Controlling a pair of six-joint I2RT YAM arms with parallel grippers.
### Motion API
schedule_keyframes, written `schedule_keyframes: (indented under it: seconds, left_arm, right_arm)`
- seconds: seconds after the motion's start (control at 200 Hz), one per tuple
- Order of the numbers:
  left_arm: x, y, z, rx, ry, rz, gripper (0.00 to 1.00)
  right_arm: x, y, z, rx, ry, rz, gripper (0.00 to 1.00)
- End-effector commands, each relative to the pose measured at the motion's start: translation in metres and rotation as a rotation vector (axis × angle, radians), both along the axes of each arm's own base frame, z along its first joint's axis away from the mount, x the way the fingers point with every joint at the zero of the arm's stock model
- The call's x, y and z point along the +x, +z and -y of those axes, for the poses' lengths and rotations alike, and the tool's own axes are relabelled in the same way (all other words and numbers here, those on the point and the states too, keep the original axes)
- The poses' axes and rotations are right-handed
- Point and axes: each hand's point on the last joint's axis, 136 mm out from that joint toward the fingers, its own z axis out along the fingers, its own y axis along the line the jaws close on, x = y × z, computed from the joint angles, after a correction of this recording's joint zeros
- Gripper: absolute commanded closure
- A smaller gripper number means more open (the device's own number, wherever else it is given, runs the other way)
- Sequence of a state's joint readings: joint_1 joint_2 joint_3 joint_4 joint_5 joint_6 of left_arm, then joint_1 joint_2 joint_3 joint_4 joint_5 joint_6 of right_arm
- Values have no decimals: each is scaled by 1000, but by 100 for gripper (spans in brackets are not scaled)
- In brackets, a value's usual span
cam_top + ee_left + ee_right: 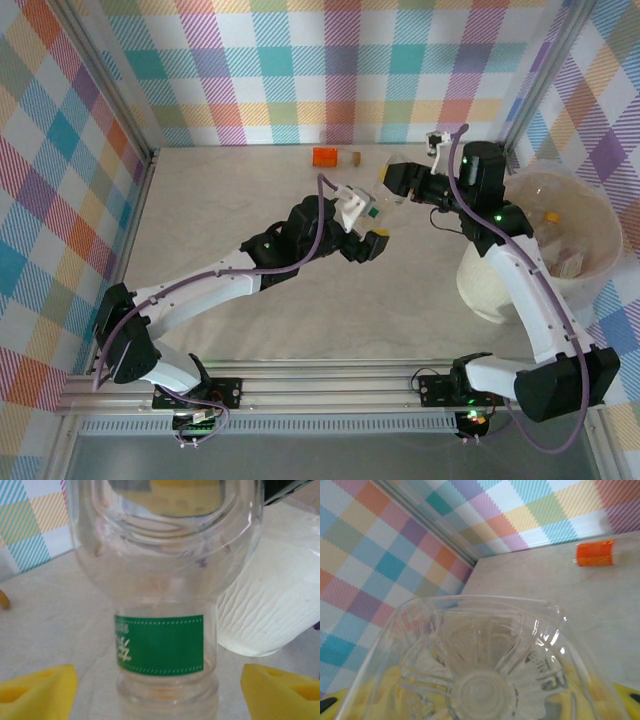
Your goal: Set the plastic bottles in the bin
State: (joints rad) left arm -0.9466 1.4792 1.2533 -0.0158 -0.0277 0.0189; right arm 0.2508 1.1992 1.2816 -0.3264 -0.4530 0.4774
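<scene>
A clear plastic bottle with a green label point(383, 203) hangs above the table's middle, between the two grippers. My right gripper point(397, 183) is shut on its base end; in the right wrist view the ribbed bottle bottom point(480, 655) is very close, with yellow pads pressed against both sides. My left gripper point(372, 224) is open around the neck end. Its yellow fingertips point(37, 690) stand apart from the bottle point(160, 645) on both sides. The cream-white bin point(590, 205) stands at the right and holds several bottles. An orange-labelled bottle point(325, 157) lies near the back wall.
A small brown cap is on the right end of the orange bottle point(595, 553). The bin's ribbed white wall point(272, 605) shows just right of the held bottle. Checkered walls enclose the table on three sides.
</scene>
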Motion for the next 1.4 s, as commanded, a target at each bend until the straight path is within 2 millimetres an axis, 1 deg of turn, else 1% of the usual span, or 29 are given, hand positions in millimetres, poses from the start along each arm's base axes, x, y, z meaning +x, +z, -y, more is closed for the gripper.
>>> schedule_keyframes:
  seconds: [0.0, 0.065, 0.14, 0.22, 0.295, 0.365, 0.445, 0.52, 0.615, 0.65, 0.73, 0.865, 0.915, 0.99, 1.05, 1.12, 1.185, 1.225, 1.315, 1.355, 1.4]
  left_arm:
    - [0, 26, -6, -74, 29, 48, 5]
    - [2, 26, -10, -85, 50, 55, 0]
    - [5, 24, -16, -80, 82, 58, 0]
    - [9, 20, -21, -74, 116, 55, 0]
    - [12, 17, -23, -77, 138, 53, 0]
    - [17, 16, -25, -81, 164, 50, 0]
    - [23, 14, -26, -90, 193, 40, 0]
    - [29, 11, -26, -93, 204, 25, 0]
    - [35, 11, -24, -88, 209, 11, 0]
    - [36, 10, -23, -84, 208, 6, 0]
    - [39, 9, -23, -77, 213, -1, 0]
    - [41, 8, -25, -83, 228, -11, 0]
    - [41, 8, -26, -87, 234, -13, 0]
    - [42, 6, -29, -85, 246, -17, 0]
    - [43, 5, -32, -82, 258, -18, 0]
    - [44, 2, -36, -76, 276, -21, 0]
    - [46, 0, -41, -74, 295, -24, 0]
    - [48, -1, -44, -75, 308, -27, 0]
    - [50, -3, -49, -80, 329, -33, 0]
    - [51, -5, -51, -79, 340, -36, 0]
    - [53, -7, -54, -81, 357, -37, 0]
  right_arm:
    - [-5, 39, 34, -149, -148, 178, 53]
    - [-9, 55, 61, -265, -270, 256, 52]
    - [-19, 78, 95, -397, -415, 356, 53]
    - [-35, 102, 132, -529, -576, 435, 53]
    - [-50, 115, 164, -654, -715, 456, 53]
    - [-57, 115, 192, -823, -813, 409, 52]
    - [-59, 104, 218, -978, -877, 300, 53]
    - [-59, 87, 236, -1038, -889, 176, 53]
    - [-63, 68, 256, -1059, -906, 43, 53]
    - [-63, 61, 259, -1036, -887, -1, 53]
    - [-62, 41, 258, -989, -816, -106, 52]
    - [-60, 2, 263, -1002, -744, -336, 51]
    - [-57, -8, 260, -1000, -708, -380, 50]
    - [-53, -18, 260, -1006, -686, -421, 47]
    - [-51, -23, 261, -1017, -679, -445, 41]
    - [-49, -27, 262, -1021, -674, -467, 30]
    - [-47, -28, 262, -1013, -679, -468, 22]
    - [-46, -26, 262, -1007, -688, -463, 15]
    - [-43, -19, 261, -981, -709, -440, 7]
    - [-42, -15, 259, -964, -712, -423, 0]
    - [-41, -11, 255, -940, -705, -400, 0]
